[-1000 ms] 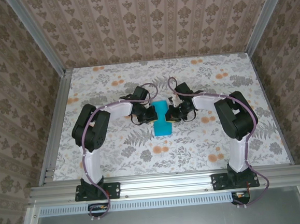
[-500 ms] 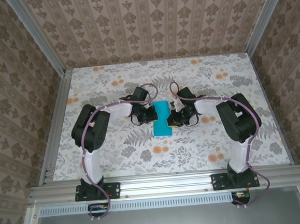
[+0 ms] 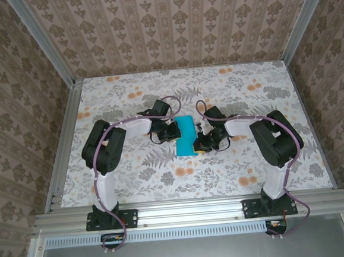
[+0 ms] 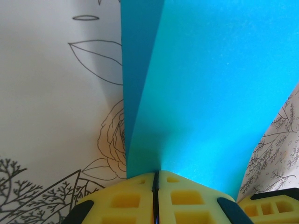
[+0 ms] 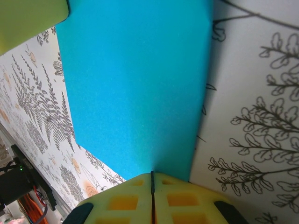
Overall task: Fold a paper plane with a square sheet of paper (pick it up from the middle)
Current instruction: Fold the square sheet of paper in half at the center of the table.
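Two grippers hold one thing: a thin, plain, bright turquoise-blue sheet of paper (image 3: 185, 134). It sits near the middle of the floral-printed table top (image 3: 133, 167), between the two arms. From the top camera we see the sheet as a narrow strip, longer from near to far than from left to right.

The left gripper (image 3: 174, 131) is at the sheet's left edge, roughly midway along it. In the left wrist view its yellow foam pads (image 4: 187, 200) are pressed flush together. The paper's edge meets them right at the seam, and we read this as a pinch on the sheet. From the pads the paper spreads away as a broad, unmarked face. A sharp crease runs along its left side, and a darker, shaded flap (image 4: 140, 70) turns off from that crease.

The right gripper (image 3: 200, 145) is at the sheet's right edge, closer to the near end than the left gripper is. In the right wrist view its yellow pads (image 5: 182, 200) are likewise closed tight, with the paper's edge caught at the seam. The face here is smooth and evenly coloured. A blurred yellow-green block (image 5: 28, 18) sits in the upper left corner of that view; we cannot tell what it is.

We cannot tell whether the sheet rests on the table or hangs just clear of it.
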Available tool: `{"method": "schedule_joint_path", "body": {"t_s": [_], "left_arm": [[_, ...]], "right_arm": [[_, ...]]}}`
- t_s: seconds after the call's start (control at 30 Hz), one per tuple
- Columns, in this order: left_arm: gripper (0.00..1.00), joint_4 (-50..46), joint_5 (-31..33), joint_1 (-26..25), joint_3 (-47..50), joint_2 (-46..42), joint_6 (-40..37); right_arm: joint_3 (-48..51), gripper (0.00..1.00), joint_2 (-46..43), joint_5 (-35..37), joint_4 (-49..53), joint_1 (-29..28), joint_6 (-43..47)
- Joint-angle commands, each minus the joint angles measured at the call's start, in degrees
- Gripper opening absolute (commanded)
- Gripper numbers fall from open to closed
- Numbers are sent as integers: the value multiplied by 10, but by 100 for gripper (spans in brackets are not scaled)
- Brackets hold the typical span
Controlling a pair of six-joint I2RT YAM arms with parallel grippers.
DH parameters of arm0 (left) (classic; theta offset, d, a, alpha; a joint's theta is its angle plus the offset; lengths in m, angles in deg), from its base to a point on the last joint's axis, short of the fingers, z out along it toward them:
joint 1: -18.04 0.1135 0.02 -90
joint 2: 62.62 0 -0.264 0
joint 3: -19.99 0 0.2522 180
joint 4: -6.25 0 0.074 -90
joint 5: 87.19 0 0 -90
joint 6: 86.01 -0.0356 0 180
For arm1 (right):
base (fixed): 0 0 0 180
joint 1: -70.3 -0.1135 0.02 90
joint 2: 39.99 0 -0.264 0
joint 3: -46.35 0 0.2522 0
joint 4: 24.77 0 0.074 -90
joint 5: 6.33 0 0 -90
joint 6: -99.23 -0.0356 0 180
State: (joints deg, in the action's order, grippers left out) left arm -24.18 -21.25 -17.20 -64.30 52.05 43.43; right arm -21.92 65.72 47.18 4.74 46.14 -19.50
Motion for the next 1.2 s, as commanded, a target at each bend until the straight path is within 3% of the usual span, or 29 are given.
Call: {"method": "schedule_joint_path", "body": {"t_s": [0.0,0.33,0.6,0.97,1.17], "left_arm": [[10,-65,84,-4,38,56,-1],[10,-60,78,-5,46,56,-3],[10,-69,75,-5,46,44,-15],[9,-78,71,-5,34,47,-21],[9,-83,70,-5,33,49,-22]], "right_arm": [[17,9,-26,-5,18,-6,-9],[44,9,-18,9,1,-12,-23],[-46,13,-57,46,-1,-6,-23],[-202,12,95,69,-27,9,-45],[-207,12,126,89,-37,25,-55]]}}
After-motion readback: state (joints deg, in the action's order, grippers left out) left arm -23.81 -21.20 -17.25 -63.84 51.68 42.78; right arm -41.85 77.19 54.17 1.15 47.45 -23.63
